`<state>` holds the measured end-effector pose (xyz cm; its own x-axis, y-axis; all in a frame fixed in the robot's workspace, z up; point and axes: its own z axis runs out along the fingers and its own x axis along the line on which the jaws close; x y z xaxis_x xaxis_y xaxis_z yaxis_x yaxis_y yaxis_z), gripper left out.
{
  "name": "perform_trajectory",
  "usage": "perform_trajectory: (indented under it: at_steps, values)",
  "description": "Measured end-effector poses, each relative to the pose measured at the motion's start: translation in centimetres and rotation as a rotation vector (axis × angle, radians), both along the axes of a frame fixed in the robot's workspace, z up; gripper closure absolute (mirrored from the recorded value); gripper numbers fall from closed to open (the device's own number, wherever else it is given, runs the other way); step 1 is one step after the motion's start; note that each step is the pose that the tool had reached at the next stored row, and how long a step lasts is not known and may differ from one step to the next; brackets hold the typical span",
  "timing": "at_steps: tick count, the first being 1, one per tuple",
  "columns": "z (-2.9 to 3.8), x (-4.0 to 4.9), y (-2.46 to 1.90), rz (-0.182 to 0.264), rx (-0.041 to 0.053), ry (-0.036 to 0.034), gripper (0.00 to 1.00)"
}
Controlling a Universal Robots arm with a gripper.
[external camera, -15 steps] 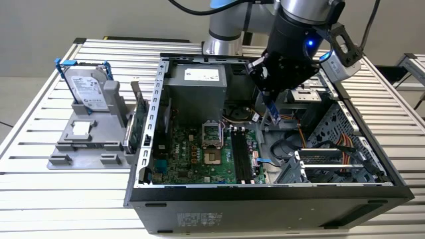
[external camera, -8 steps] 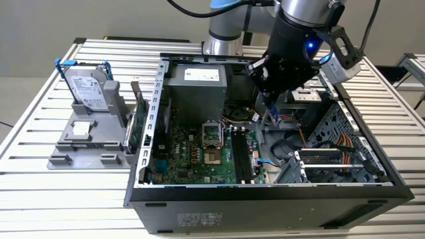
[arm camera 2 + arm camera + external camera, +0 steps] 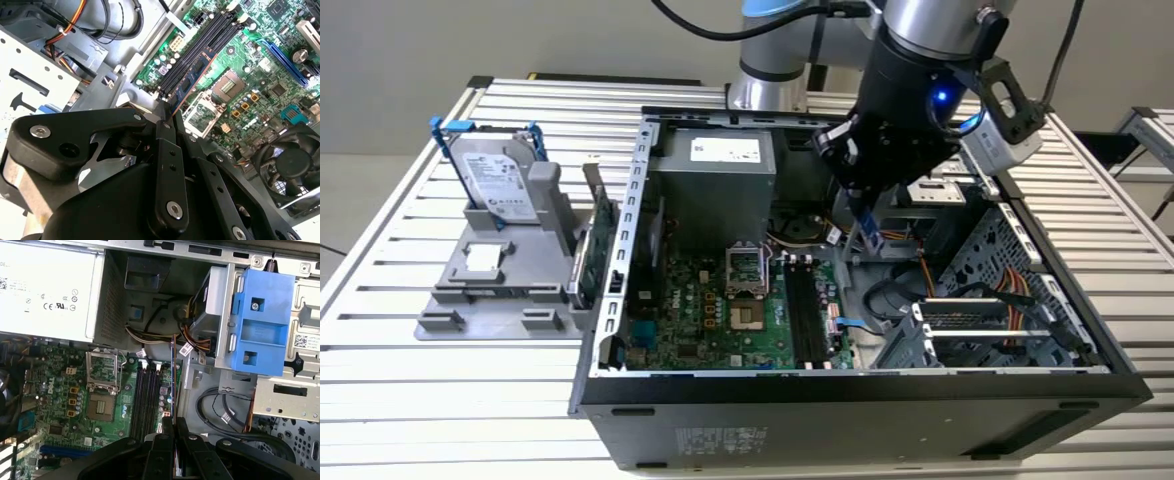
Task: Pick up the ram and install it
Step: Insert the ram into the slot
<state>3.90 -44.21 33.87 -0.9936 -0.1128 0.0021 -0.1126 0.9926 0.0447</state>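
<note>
Holding the ram [image 3: 173, 375] near the memory slots [image 3: 145, 395], fingers [image 3: 166, 436] pinching it edge-on (the install step); seating calls for lining its edge with a slot.

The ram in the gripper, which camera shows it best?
The second wrist view: the ram shows its flat face and chips, memory slots behind it. The first wrist view shows it edge-on, a thin line. The exterior view shows a blue sliver.

Silver arm [image 3: 923, 25], black screw-studded jaws, blue light [image 3: 943, 97]
</note>
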Motion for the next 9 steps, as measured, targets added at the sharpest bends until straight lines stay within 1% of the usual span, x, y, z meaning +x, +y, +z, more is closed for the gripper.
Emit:
perform_trajectory:
  at_steps: [9]
  values:
    - [-0.48, 0.01, 0.0, -0.014, 0.0, 0.0, 1.0]
